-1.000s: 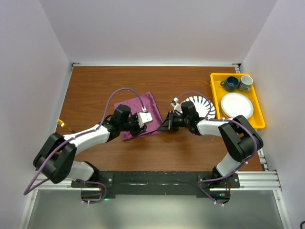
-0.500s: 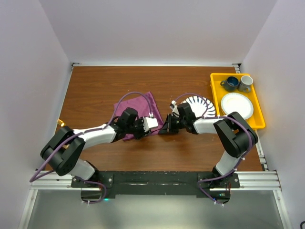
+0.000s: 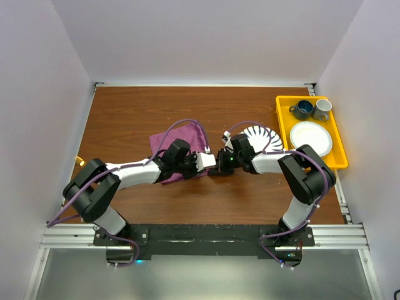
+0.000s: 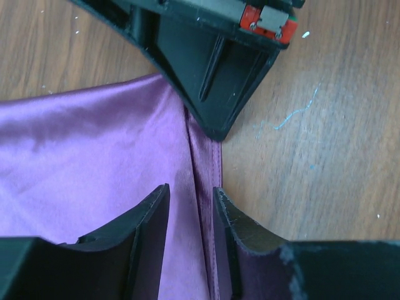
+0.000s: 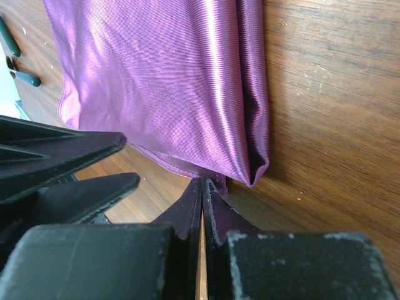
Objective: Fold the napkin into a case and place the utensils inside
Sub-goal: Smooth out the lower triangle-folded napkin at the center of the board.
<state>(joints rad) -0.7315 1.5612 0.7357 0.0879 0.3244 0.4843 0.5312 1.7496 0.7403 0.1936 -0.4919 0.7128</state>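
Folding is in hand: the napkin (image 3: 184, 134) lies partly folded just left of the striped plate (image 3: 265, 137), not yet a case. At its corner nearest the plate the right gripper (image 5: 201, 182) has its fingers pressed together at the hem, and the left gripper (image 4: 190, 190) holds its fingers slightly apart astride a fold ridge. Next, I judge, the left must close firmly on this ridge.
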